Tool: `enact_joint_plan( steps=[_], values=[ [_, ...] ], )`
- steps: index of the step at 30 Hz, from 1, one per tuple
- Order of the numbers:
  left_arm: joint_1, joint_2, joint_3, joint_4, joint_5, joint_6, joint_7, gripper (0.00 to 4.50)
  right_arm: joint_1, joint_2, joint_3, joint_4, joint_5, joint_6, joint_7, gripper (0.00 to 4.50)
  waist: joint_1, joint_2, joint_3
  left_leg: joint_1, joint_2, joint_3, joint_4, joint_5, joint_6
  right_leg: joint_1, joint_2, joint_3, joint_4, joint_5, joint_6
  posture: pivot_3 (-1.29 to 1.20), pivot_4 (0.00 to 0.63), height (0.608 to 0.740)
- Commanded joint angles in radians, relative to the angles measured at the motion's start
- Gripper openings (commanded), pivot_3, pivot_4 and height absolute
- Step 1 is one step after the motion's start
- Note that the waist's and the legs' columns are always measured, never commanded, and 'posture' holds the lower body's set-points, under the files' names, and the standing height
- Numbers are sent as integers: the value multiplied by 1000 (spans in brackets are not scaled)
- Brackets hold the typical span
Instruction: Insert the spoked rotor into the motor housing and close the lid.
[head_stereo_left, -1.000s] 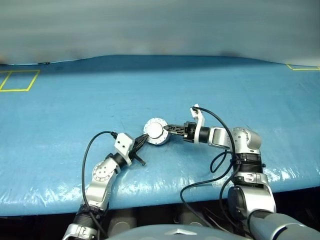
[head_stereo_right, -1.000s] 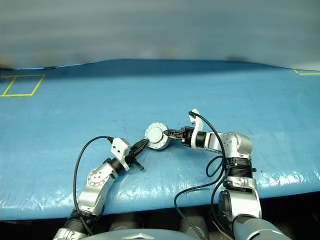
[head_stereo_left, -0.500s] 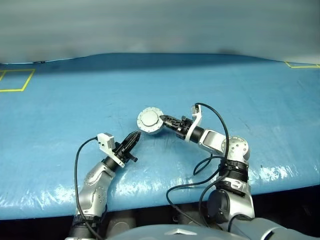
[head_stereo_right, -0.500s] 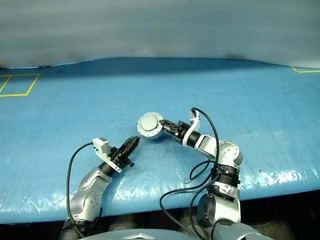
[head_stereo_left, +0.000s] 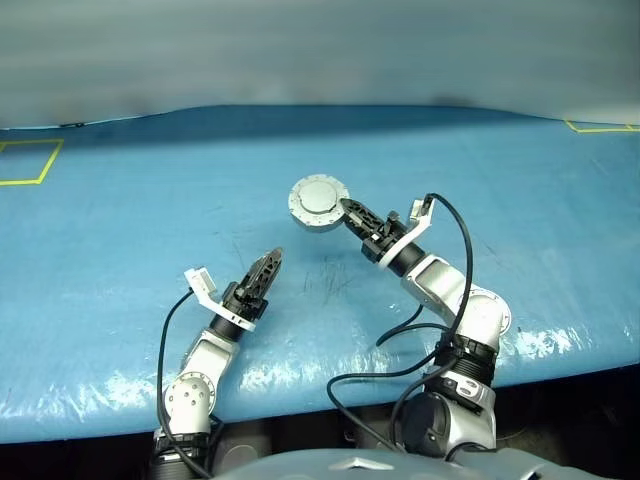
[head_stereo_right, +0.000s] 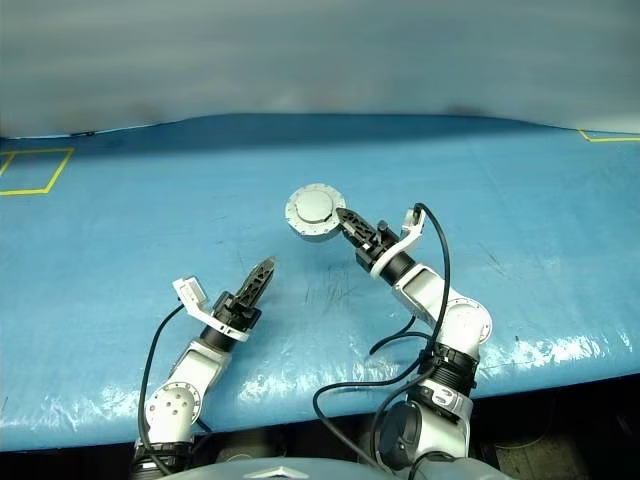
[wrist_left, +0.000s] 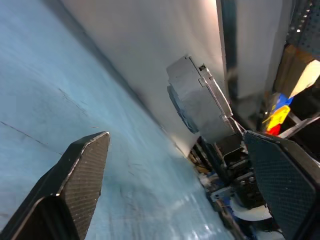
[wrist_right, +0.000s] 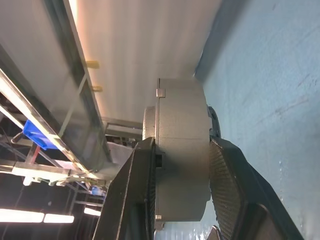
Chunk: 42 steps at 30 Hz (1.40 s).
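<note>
Lid (head_stereo_left: 319, 199) shut on the motor housing (wrist_right: 182, 170), the closed unit is clamped by the right gripper (head_stereo_left: 350, 211) above the blue table (head_stereo_left: 120, 250); the left gripper (head_stereo_left: 268, 268) hangs spread, empty.

Our right gripper (head_stereo_right: 345, 216) pinches the closed housing (head_stereo_right: 314, 213) by its edge above the blue table (head_stereo_right: 120, 250). Our left gripper (head_stereo_right: 262, 273) hovers apart, empty.

The blue desk (head_stereo_left: 120, 250) lies bare on every side, so wide passage is offered across it. The one obstacle is the closed motor housing (head_stereo_left: 319, 203), clamped edge-on above the surface by the right end effector (head_stereo_left: 349, 211). The left end effector (head_stereo_left: 268, 268), fingers spread, is set well apart, with free desk between.
</note>
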Motion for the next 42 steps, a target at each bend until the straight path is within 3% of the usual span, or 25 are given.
enact_joint_plan(
  steps=[1,25,28,32,41,42],
  values=[
    [-25,9,1,-48,-84,92,0,4463,51,63,82,-75,90,4,3,1133,0,0,0,0,0,0,0,0,0,0,0,0,0,0,0,0,150,740],
    [-105,-89,55,-17,-139,111,13,4463,179,-28,313,-152,290,-42,-40,1133,2,0,0,0,0,-1,2,0,0,1,0,0,-1,1,-2,0,150,740],
    [-110,-108,71,-2,-160,98,17,3890,186,-36,325,-161,301,-69,-55,1133,3,-1,0,-1,-1,-1,2,0,0,1,0,0,-1,1,-2,0,150,740],
    [-120,-113,68,18,-160,93,21,2703,197,-51,338,-178,311,-101,-70,1133,3,-1,0,-1,-1,-1,2,0,0,1,0,0,-1,1,-1,0,150,740],
    [-143,-106,51,48,-142,70,65,2666,216,-73,362,-205,304,-160,-74,1133,3,-1,0,-1,-1,-1,2,0,0,1,0,0,-1,1,-2,0,150,740],
    [-148,-106,51,53,-135,63,65,2666,216,-78,365,-207,299,-162,-69,1884,4,-1,0,0,-1,-1,2,0,0,1,0,0,-1,1,-2,0,150,740]
  ],
)
